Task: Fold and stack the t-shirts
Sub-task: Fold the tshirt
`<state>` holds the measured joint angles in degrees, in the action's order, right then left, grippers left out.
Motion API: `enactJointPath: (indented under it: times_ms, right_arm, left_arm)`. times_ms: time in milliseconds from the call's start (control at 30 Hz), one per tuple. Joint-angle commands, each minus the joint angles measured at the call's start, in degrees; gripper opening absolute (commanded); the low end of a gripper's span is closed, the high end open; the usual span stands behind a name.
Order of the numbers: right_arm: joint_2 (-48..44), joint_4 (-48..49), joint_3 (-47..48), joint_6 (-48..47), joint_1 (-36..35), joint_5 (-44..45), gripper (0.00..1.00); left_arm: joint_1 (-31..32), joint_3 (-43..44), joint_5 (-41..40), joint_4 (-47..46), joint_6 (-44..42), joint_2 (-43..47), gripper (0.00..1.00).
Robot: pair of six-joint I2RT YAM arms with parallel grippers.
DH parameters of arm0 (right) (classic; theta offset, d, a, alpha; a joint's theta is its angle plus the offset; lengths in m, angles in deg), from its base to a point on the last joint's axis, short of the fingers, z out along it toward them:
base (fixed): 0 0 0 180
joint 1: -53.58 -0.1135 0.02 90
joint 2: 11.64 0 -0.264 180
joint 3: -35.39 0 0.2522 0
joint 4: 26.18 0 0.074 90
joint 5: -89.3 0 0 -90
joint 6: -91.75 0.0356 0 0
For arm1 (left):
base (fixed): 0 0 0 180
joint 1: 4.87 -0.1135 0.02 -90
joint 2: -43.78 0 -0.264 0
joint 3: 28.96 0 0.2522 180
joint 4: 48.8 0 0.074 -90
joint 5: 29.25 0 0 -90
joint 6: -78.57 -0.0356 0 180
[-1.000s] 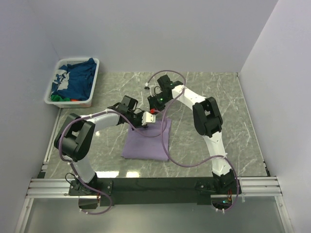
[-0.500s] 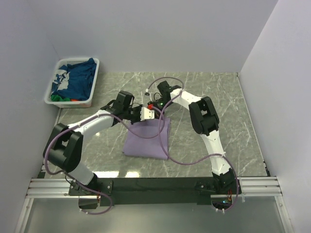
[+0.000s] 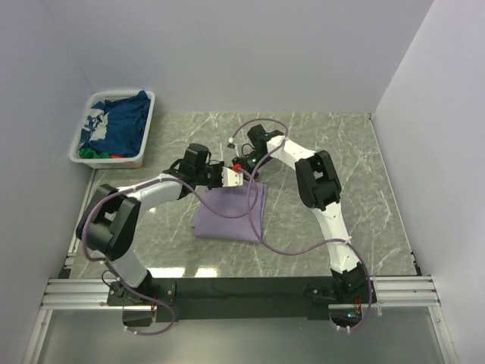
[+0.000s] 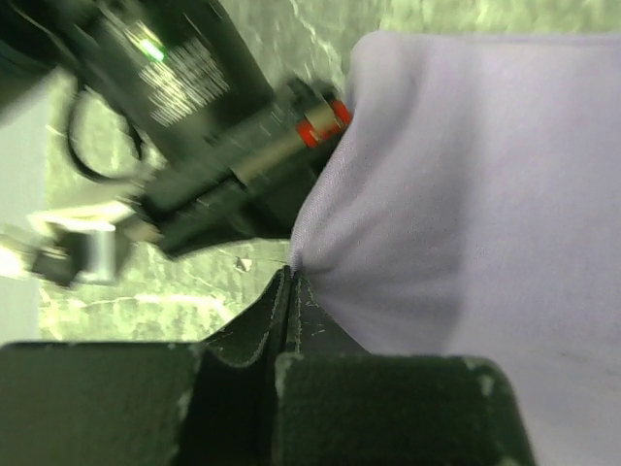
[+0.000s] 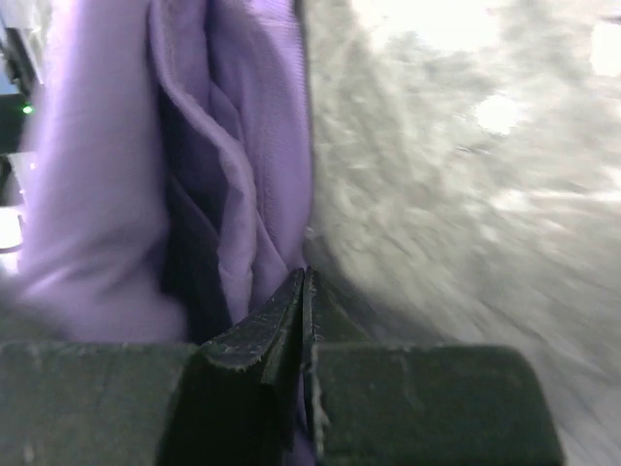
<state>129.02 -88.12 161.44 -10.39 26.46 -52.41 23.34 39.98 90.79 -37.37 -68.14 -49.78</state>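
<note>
A folded lavender t-shirt (image 3: 229, 214) lies on the marble table, in front of both grippers. My left gripper (image 3: 227, 176) is shut on its far edge, and the cloth (image 4: 485, 194) bunches at the closed fingertips (image 4: 290, 275). My right gripper (image 3: 244, 163) is close beside it at the same far edge, shut on a fold of the lavender cloth (image 5: 243, 194). The navy t-shirt with white print (image 3: 117, 121) lies in the white basket at the far left, over a green (image 3: 89, 153) and a red one.
The white slatted basket (image 3: 145, 136) stands at the table's far left corner. Purple cables loop from both arms over the shirt. Walls close the table at the back and both sides.
The left gripper has moved up and slightly back, while the right has stayed low. The left arm has stretched forward and the shirt's far edge is held up off the table.
</note>
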Motion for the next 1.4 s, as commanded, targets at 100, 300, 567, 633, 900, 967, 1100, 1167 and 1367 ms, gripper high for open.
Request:
enactJointPath:
  times_ms: [100, 300, 567, 633, 900, 967, 1100, 1167, 1367]
  right_arm:
    - [-1.1, -4.9, 4.9, -2.9, 2.2, 6.0, 0.16]
    - [-2.9, -4.2, 5.7, -2.9, 3.8, 9.7, 0.19]
    - [5.1, -4.3, 8.1, 0.0, 3.7, -0.4, 0.15]
    - [6.2, -4.4, 7.9, 0.5, 3.6, -1.9, 0.14]
    - [6.3, -5.9, 7.6, -0.3, 3.8, -4.3, 0.13]
    - [5.7, -6.0, 8.2, 0.0, 4.3, -3.6, 0.13]
    - [3.0, -5.9, 9.0, 0.5, 5.8, 1.3, 0.15]
    - [0.6, -5.3, 8.8, 0.8, 6.8, 6.4, 0.17]
    - [-5.1, -4.9, 8.8, 1.1, 9.3, 18.3, 0.35]
  left_arm:
    - [-0.6, 1.4, -1.2, -8.0, -0.3, -5.8, 0.01]
    - [-0.8, 0.5, -0.5, -9.5, -0.9, -7.1, 0.01]
    - [-0.7, -3.9, 1.3, -14.1, -1.3, -0.6, 0.01]
    - [-0.8, -5.1, 2.2, -15.9, -1.3, 1.2, 0.01]
    - [-0.7, -2.8, 2.2, -19.4, -1.4, -1.1, 0.01]
    - [-0.8, -2.4, 2.3, -19.0, -2.2, -3.6, 0.01]
    - [-0.6, -0.9, 0.9, -18.3, -3.1, -8.6, 0.01]
    - [-0.7, -0.7, 0.3, -19.3, -3.5, -10.9, 0.01]
    - [-0.9, 4.1, 1.1, -14.1, -2.8, -13.8, 0.16]
